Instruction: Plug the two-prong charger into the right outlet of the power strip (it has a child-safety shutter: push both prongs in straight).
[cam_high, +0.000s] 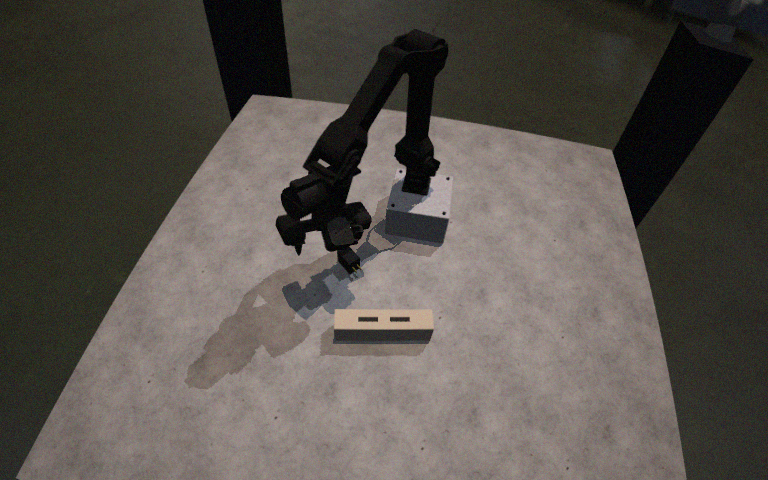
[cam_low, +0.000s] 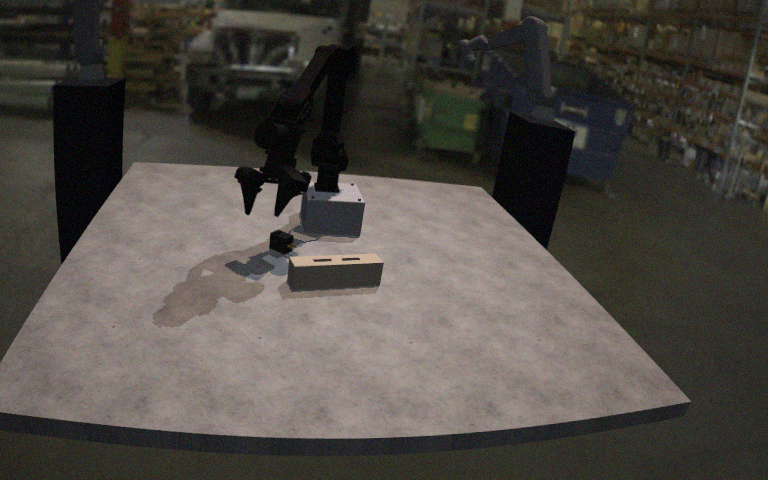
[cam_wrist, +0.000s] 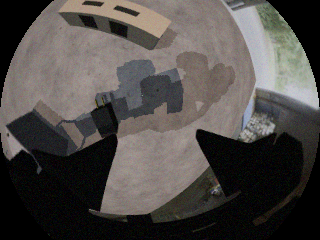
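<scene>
The small black two-prong charger (cam_high: 349, 260) (cam_low: 280, 241) (cam_wrist: 105, 120) lies on the table (cam_high: 509, 396) (cam_low: 396, 367), between the arm's base and the power strip. The beige power strip (cam_high: 383, 333) (cam_low: 334, 274) (cam_wrist: 150, 25) lies flat with two dark slots on top. Its right outlet (cam_high: 400, 319) (cam_low: 351, 259) is empty. My gripper (cam_high: 317, 243) (cam_low: 263, 212) (cam_wrist: 158, 136) is open and empty. It hangs above the table, just left of and above the charger, with its fingers pointing down. In the wrist view the charger sits by the tip of the left finger.
The arm's grey base block (cam_high: 419, 217) (cam_low: 332, 215) (cam_wrist: 35, 132) stands just behind the charger. Two black pillars (cam_high: 246, 50) (cam_high: 673, 107) (cam_low: 87, 152) (cam_low: 529, 169) stand at the table's far corners. The arm's shadows fall left of the strip.
</scene>
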